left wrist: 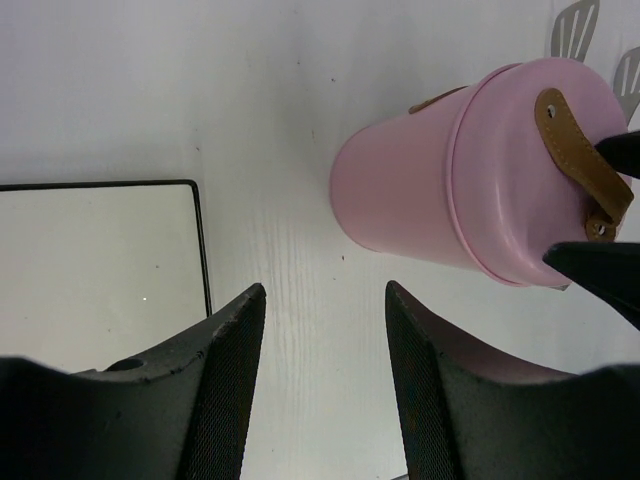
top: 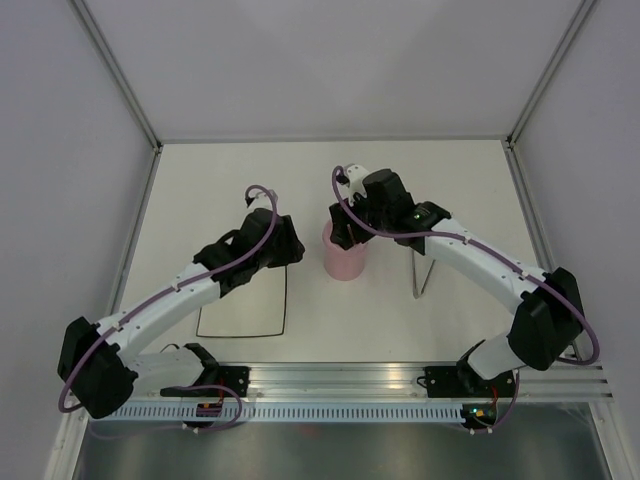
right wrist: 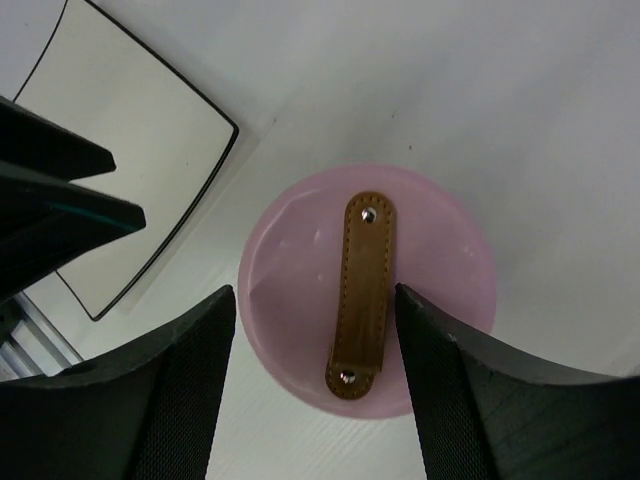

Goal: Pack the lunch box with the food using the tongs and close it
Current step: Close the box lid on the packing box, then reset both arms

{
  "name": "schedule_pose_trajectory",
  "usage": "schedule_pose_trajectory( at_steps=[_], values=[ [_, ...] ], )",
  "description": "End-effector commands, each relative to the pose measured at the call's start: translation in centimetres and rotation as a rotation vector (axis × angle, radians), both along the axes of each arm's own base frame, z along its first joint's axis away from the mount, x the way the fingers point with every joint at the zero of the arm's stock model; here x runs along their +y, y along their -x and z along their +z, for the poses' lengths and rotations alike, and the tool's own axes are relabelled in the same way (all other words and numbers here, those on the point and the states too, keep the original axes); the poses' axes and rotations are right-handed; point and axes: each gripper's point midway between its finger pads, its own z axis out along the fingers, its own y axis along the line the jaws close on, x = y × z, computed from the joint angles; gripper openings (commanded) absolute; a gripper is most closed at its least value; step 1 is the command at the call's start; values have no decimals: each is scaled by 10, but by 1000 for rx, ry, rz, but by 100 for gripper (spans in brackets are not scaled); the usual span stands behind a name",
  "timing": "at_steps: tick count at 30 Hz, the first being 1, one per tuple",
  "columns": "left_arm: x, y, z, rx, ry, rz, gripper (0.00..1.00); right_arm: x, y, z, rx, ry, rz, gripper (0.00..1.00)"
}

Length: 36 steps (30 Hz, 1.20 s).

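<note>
The pink lunch box [top: 343,262] stands upright at mid-table with its lid [right wrist: 290,290] on, the brown strap handle [right wrist: 362,295] across the top. My right gripper [right wrist: 313,290] hangs open directly above the lid, one finger on each side of the strap, gripping nothing. To the box's left, well above the table, my left gripper [left wrist: 325,290] is open and empty, with the box [left wrist: 410,200] ahead and to its right. The silver tongs [top: 420,272] lie on the table to the right of the box. No food is in view.
A flat white square plate [top: 243,302] with a thin dark rim lies left of the box, under the left arm. White walls enclose the table on three sides. The right gripper's fingers [left wrist: 600,275] show beside the lid in the left wrist view.
</note>
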Motion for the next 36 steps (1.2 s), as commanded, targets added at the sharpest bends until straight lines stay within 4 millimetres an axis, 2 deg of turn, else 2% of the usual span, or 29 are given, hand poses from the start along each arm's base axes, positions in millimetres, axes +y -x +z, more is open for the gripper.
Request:
schedule_pose_trajectory(
  at_steps=[1,3,4,9,13,14,16,17,18,19,20,22,23,26,30,31,33,34,35,36],
  values=[
    [5,-1,11,-27,30,35,57,-5,-4,-44,64,100,-31,71],
    [10,3,14,-33,30,40,57,-12,-1,-62,124,153,-60,69],
    [12,5,12,-33,30,44,57,-16,0,-65,127,168,-75,69],
    [27,15,11,-42,33,77,58,-33,3,-61,102,207,-124,68],
    [32,22,0,-27,26,81,59,-36,3,-58,111,215,-145,67],
    [32,23,-1,-23,23,77,61,-34,1,-52,103,201,-153,69],
    [33,24,-2,-18,12,73,70,-30,-2,-34,79,154,-172,73],
    [34,24,-1,-23,9,74,74,-27,-7,-9,32,105,-184,82],
    [35,23,1,-27,9,73,82,-23,-11,8,-3,61,-191,92],
    [35,22,5,-38,5,66,85,-25,-16,23,-40,41,-218,98],
    [36,20,9,-48,7,70,88,-25,-22,55,-106,-7,-237,98],
    [38,15,20,-81,2,66,94,-28,-28,85,-172,-45,-273,98],
    [41,12,25,-96,1,77,97,-34,-34,109,-228,-70,-307,98],
    [51,-1,50,-162,21,96,100,-49,-39,140,-323,-83,-371,98],
    [68,-15,81,-233,80,115,100,-82,-43,154,-409,-82,-531,98],
    [78,-18,85,-240,96,133,100,-90,-37,152,-417,-90,-555,98],
    [88,-15,98,-277,111,146,100,-104,-37,156,-452,-126,-628,98],
    [96,-15,104,-299,108,167,100,-110,-34,139,-444,-109,-647,98],
    [101,-12,109,-319,105,182,100,-117,-28,154,-492,-183,-672,98],
    [108,-5,119,-365,103,195,100,-121,-24,153,-509,-210,-688,98]
  ],
)
